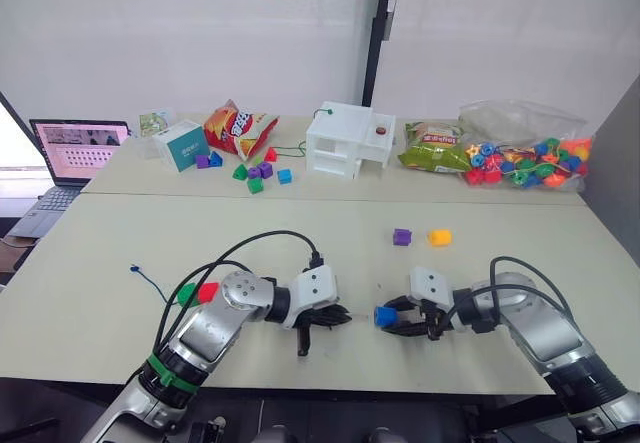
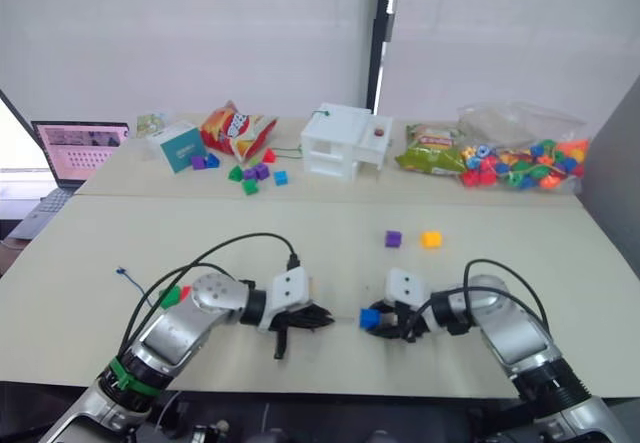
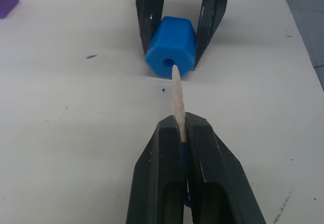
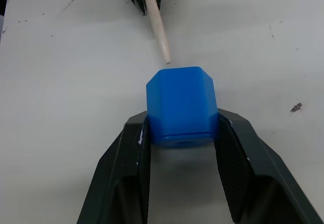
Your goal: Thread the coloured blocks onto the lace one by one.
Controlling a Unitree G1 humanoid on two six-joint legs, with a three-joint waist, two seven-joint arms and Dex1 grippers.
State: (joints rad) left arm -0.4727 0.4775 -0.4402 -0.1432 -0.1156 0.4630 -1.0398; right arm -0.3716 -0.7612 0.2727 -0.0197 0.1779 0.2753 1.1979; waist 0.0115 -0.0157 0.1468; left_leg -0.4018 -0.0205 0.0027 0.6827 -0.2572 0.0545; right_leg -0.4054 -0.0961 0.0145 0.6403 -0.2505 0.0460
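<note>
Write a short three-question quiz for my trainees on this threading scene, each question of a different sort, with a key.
1. True or false: the right gripper is shut on the blue block.
2. Which part of the lace sticks out of the left gripper? A) a knotted end B) the pale stiff tip C) a loop
3. Fill in: beyond the grippers, the purple block lies on the table beside the ____ block.

Key: 1 true. 2 B; the tip points at the blue block's hole, not yet through it. 3 yellow.
</note>
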